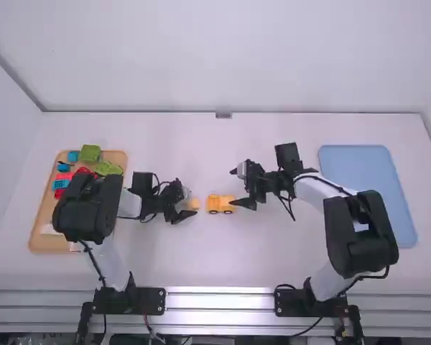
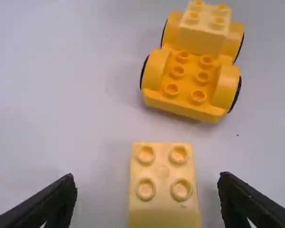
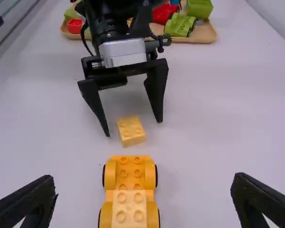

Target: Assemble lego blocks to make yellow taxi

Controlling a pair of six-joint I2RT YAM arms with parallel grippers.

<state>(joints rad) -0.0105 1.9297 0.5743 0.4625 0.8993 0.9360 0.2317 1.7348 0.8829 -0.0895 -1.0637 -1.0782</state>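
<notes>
Straddling a studded yellow block (image 2: 162, 209), left gripper (image 1: 191, 203), round-wheeled chassis (image 2: 180, 104) near.

Your left arm (image 1: 113, 255): bent at big black elbow (image 1: 85, 210), then leans right, in to middle. Your left claw (image 1: 187, 202): wide open, fingers (image 2: 54, 202) well apart. Your right arm (image 1: 323, 195): bent too, big black elbow (image 1: 360, 236) out to right, front part coming back left. Your right claw (image 1: 235, 188): also wide open, fingers (image 3: 32, 202) well apart. Your claws face each other, space between.
</notes>
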